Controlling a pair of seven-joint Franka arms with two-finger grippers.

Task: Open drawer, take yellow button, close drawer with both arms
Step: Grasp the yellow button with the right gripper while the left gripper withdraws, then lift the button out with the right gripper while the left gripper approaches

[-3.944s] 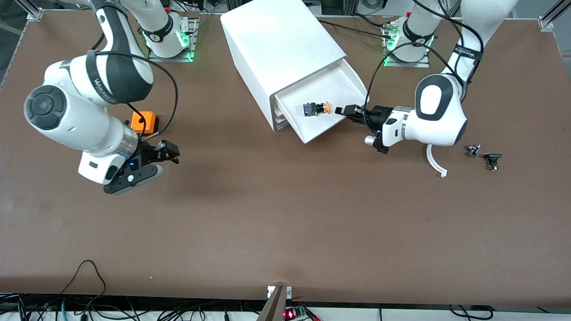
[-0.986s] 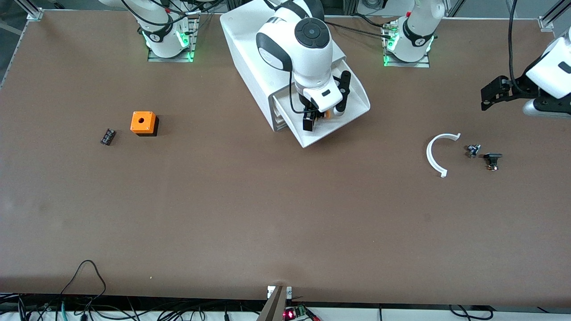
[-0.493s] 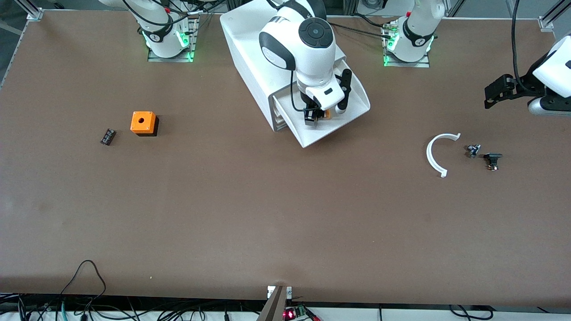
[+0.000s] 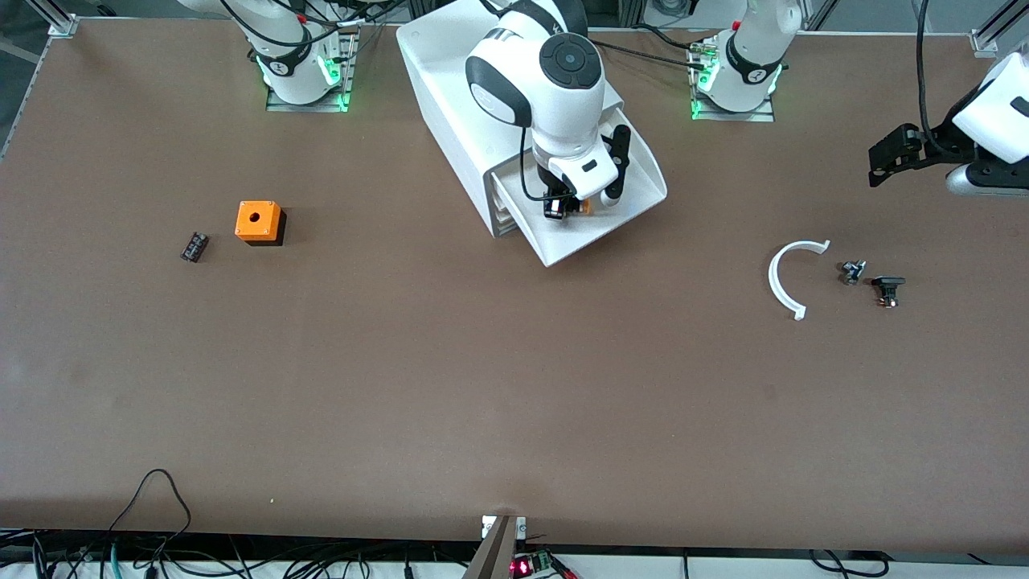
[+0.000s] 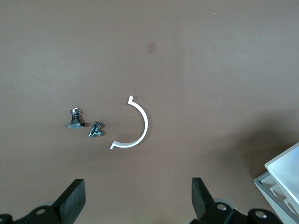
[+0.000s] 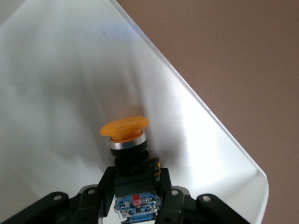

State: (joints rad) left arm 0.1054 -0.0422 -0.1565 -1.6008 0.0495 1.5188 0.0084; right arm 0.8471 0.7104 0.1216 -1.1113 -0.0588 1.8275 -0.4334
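Orange cube [image 4: 259, 221] and white arc [image 4: 789, 276] lie on the table [image 4: 482, 386]. Right claw [image 4: 561, 207], in the open drawer [image 4: 611, 229], grips the button [image 6: 125, 128]. Left claw [image 4: 891, 154] hangs spread wide, empty.

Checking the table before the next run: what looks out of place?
A white curved strip lies loose on the table near two small black parts, toward the left arm's end. It looks like a detached piece; what it belongs to cannot be told.

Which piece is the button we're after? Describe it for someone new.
Find the big white cabinet; its top drawer is pulled open. Inside, the right gripper is shut on the button: black body, round orange cap, unlike the holed orange cube toward the right arm's end.
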